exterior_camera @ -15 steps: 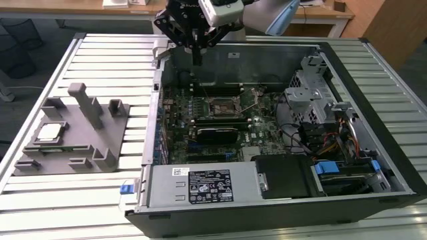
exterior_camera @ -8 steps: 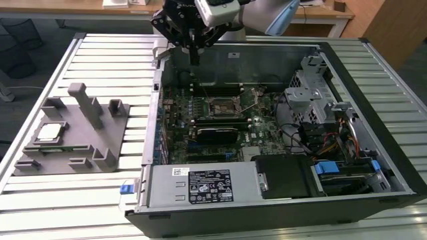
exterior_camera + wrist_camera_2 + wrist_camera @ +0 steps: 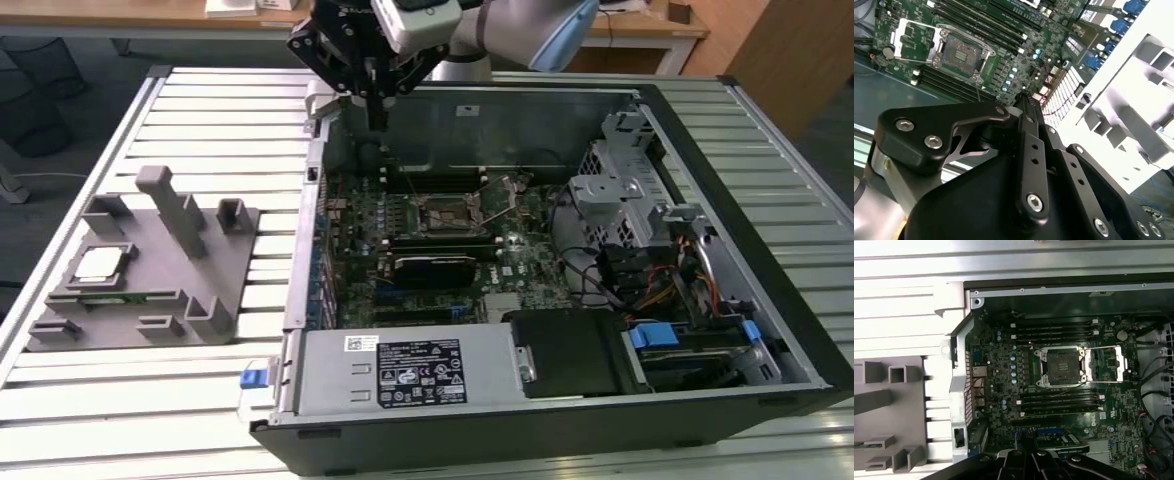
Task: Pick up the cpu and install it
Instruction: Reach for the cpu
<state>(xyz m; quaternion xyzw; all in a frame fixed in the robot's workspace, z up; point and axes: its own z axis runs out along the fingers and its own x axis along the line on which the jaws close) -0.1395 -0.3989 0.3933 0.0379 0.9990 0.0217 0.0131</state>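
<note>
Closest to the lens in the second wrist view are the black links of the claw (image 3: 1027, 100), clenched on nothing, its tips over the green board (image 3: 999, 75) and covering part of it. In the exterior view the claw hangs above the far wall of the open computer case (image 3: 534, 440), which lies on the slatted table (image 3: 200, 110). The arm (image 3: 527, 35) is cut off at the top.

On the case's near side a grey box (image 3: 334, 375) carries a black label (image 3: 422, 372) with white print and a small white sticker (image 3: 358, 343); none of the writing can be made out.

The socket (image 3: 1061, 365) on the board stands open, its metal frame (image 3: 1110, 362) swung aside.

The cpu (image 3: 100, 262) lies flat on the grey fixture (image 3: 167, 290) near the table's edge at the exterior view's left, well apart from the claw. A green strip (image 3: 114, 297) sits in the fixture just beside the cpu; I cannot tell what it is. In the first wrist view the fixture is cut off at the edge.
</note>
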